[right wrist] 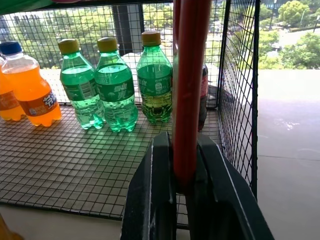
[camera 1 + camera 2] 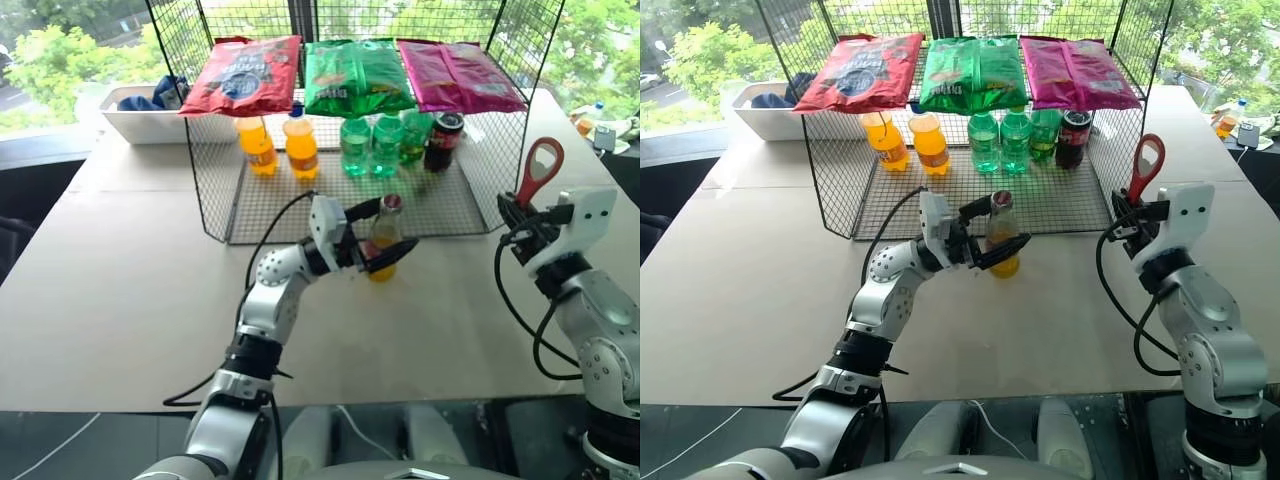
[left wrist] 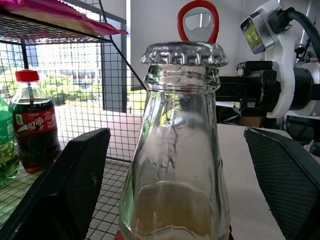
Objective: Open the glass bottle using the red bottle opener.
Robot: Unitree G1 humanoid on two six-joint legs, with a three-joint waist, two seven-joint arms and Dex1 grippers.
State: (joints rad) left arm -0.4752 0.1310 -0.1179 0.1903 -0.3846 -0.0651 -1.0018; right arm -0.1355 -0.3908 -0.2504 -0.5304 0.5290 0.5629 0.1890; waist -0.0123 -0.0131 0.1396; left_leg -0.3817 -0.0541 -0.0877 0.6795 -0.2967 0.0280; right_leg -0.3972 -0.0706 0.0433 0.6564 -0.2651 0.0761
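Observation:
The glass bottle (image 2: 384,238) stands upright on the table just in front of the wire rack, with yellow-orange drink in it and its crown cap (image 3: 184,52) on. My left gripper (image 2: 388,236) is open, and its black fingers (image 3: 65,185) flank the bottle's neck with a gap on each side. At the right, my right gripper (image 2: 520,214) is shut on the handle of the red bottle opener (image 2: 540,170), which points up with its loop head on top. The right wrist view shows the red opener (image 1: 188,90) clamped between the two fingers.
A wire rack (image 2: 300,215) behind the bottle holds two orange bottles (image 2: 300,145), three green bottles (image 2: 372,145) and a dark cola drink (image 2: 443,141). Three snack bags (image 2: 357,75) lie on its top. A white bin (image 2: 140,120) sits at the back left.

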